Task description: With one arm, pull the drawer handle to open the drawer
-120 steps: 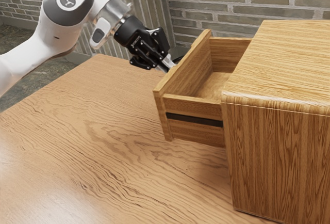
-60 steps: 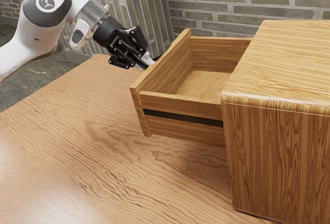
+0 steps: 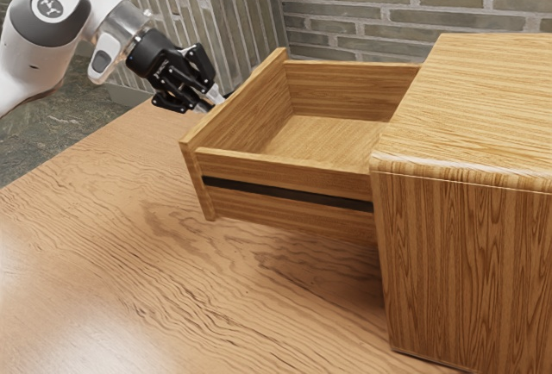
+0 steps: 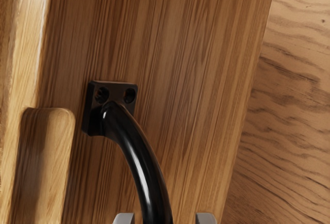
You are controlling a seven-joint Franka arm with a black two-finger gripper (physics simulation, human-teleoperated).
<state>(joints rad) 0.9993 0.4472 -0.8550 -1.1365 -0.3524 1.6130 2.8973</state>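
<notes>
the pull looks nearly done: the drawer (image 3: 285, 176) stands far out of the cabinet (image 3: 470, 245), above the surface (image 3: 129, 288). the end effector (image 3: 211, 98) is at the drawer front, fingertips (image 4: 124, 218) apart, straddling the black handle (image 4: 136, 152) without pinching it. next, i judge, a short straight pull at most, then release.

Grey brick wall (image 3: 414, 3) behind, dark stone floor (image 3: 52, 124), wooden table (image 3: 129, 262).
</notes>
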